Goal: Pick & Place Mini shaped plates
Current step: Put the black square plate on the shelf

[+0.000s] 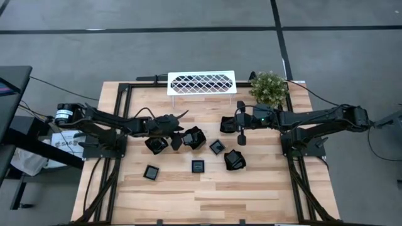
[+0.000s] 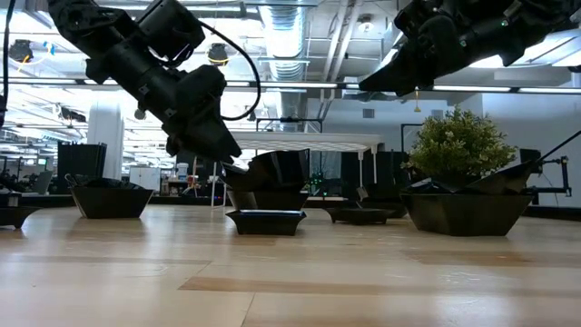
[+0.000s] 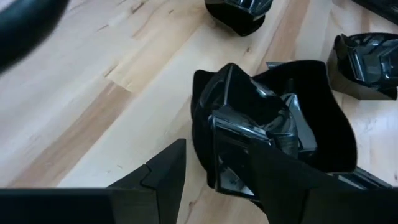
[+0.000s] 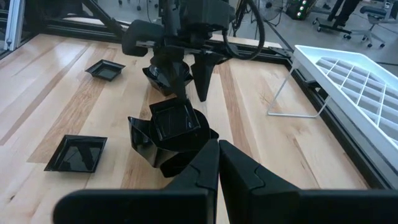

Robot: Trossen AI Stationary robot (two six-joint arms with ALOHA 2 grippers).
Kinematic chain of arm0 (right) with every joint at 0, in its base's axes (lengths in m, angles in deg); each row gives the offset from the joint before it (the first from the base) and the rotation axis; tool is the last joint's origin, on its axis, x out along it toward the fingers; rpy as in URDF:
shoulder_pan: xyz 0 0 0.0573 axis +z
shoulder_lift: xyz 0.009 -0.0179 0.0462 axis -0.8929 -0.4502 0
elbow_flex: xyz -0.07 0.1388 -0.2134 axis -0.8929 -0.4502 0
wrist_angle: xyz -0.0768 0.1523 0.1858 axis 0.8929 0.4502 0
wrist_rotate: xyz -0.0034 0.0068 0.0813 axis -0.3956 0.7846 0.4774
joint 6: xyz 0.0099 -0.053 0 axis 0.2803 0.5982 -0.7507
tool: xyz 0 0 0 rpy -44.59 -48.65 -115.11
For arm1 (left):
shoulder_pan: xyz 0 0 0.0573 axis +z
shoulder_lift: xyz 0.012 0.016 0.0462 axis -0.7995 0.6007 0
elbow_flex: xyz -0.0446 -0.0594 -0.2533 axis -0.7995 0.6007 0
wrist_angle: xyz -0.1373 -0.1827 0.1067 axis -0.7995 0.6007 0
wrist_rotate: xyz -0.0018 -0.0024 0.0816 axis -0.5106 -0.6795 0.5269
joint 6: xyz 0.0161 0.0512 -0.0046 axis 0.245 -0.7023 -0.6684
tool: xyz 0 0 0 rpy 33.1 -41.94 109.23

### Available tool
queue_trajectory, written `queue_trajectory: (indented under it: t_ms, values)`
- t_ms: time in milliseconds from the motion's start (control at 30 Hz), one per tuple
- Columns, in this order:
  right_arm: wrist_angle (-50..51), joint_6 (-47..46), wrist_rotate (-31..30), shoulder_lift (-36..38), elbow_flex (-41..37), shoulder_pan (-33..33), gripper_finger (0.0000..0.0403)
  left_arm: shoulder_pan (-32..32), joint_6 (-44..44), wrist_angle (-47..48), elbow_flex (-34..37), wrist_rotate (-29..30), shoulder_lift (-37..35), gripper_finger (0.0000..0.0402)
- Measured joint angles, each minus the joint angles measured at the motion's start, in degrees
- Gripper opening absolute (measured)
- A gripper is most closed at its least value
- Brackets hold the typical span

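Several small black mini shaped plates lie on the wooden table. Two or three sit nested and tilted as a stack [image 1: 193,138] [image 3: 273,118] [image 4: 174,134] at the middle. My left gripper [image 1: 178,137] [image 3: 214,165] slants down at the stack's left side, open, one finger beside the stack and the other over its hollow. Another deep plate [image 1: 156,145] rests just under that arm. My right gripper [image 1: 242,139] [image 4: 217,165] hangs shut above the table to the right of the stack, holding nothing. My left gripper stands open astride the left wall [image 3: 208,134] of the nested plates, slanting down from the table's left. Its own finger [image 3: 292,186] covers the spot, so I cannot tell whether it touches the plates. The stack rests on the table.
More plates lie apart: flat ones [image 1: 151,172] [image 1: 198,166] near the front, one [image 1: 217,147] and two deep ones [image 1: 234,160] right of the stack. A white lattice rack [image 1: 201,82] and a potted plant [image 1: 269,88] stand at the far edge.
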Motion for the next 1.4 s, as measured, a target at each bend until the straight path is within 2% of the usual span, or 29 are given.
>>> queue_trajectory:
  t_ms: [600, 1400]
  values:
    - [0.63, 0.0, -0.04, 0.0, 0.0, 0.0, 0.0006, 0.13, 3.49, 1.12, 0.0, -3.52, 0.0, 0.0172]
    - [0.63, 0.0, -0.04, 0.0, 0.0, 0.0, 0.0006, 0.1, 6.12, 2.39, 0.0, -4.14, 0.0, 0.0172]
